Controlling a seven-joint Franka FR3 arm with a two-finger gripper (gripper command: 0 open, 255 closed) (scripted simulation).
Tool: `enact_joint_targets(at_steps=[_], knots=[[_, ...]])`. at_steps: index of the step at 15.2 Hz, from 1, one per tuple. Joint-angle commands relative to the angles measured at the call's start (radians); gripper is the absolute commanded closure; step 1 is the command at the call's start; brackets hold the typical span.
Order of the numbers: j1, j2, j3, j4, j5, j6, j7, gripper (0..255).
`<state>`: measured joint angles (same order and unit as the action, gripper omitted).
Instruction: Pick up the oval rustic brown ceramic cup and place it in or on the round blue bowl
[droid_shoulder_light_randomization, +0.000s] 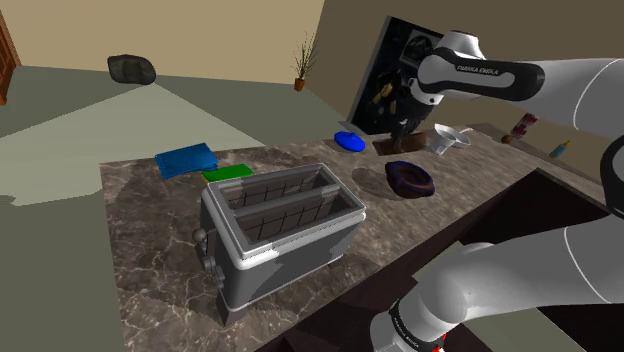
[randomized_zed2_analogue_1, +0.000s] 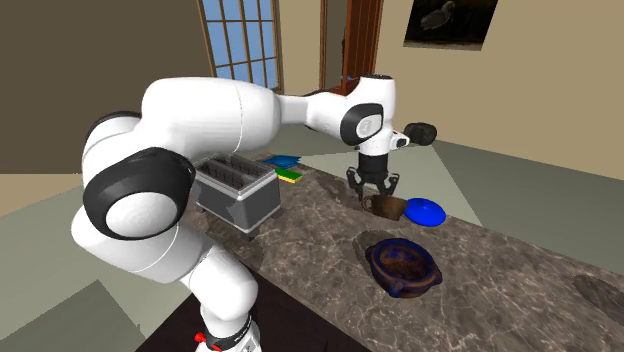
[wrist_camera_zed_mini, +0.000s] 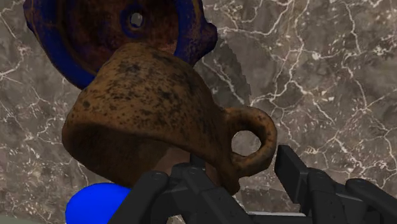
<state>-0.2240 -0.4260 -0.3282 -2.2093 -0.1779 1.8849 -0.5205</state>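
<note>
wrist view: cup apparently in pincer

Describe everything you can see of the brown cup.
The brown cup is speckled rusty brown, matte like ceramic, flaring toward its rim, with a ring handle on one side. It is tipped on its side under the gripper, whose fingers seem to clasp it by the handle, near the blue-rimmed bowl and a blue disc.

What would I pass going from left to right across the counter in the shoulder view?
First the blue mat → toaster → round bright blue bowl → dark blue bowl with handles → white jug-like thing. The brown cup overlaps the dark bowl, so it is left out.
</note>
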Motion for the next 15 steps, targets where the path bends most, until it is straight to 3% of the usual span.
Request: enact_joint_targets(at_steps=[1,8,15], knots=[[-0.02,-0.011,-0.036,0.004,-0.014,-0.008,-0.052,255],[-0.075,-0.011,-0.16,0.033,-0.048,-0.014,-0.218,255],[-0.08,-0.003,-0.175,-0.054,-0.057,0.081,-0.215,255]])
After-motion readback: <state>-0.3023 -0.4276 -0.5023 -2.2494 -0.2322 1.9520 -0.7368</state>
